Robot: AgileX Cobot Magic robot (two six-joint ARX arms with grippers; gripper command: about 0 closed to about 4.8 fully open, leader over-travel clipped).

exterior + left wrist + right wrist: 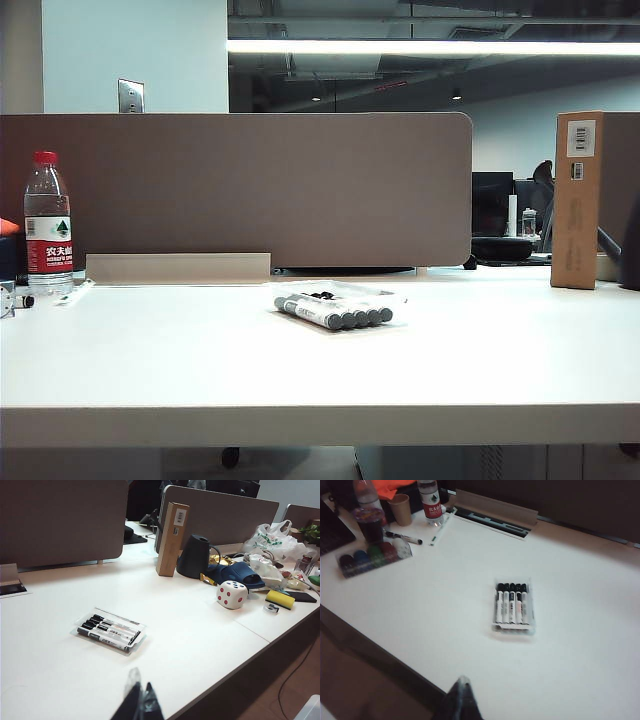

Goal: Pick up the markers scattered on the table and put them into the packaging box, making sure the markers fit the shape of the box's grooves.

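At the white bench's (480, 360) centre, white black-capped markers (511, 606) fill the clear grooved plastic packaging box (514, 628). Left pincer (140, 702) and right pincer (462, 700), both closed and empty, hover toward six o'clock; a careless sweep could jostle the light tray.

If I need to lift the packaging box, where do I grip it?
Probably across a long side wall of the packaging box, coming straight down. It lies flat on the table with the markers filling its grooves, leaving only the thin rim free.

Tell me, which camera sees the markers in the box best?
The right wrist view: the markers show full length, side by side in the box. The left wrist view shows them slanted; the exterior view mostly shows their grey ends.
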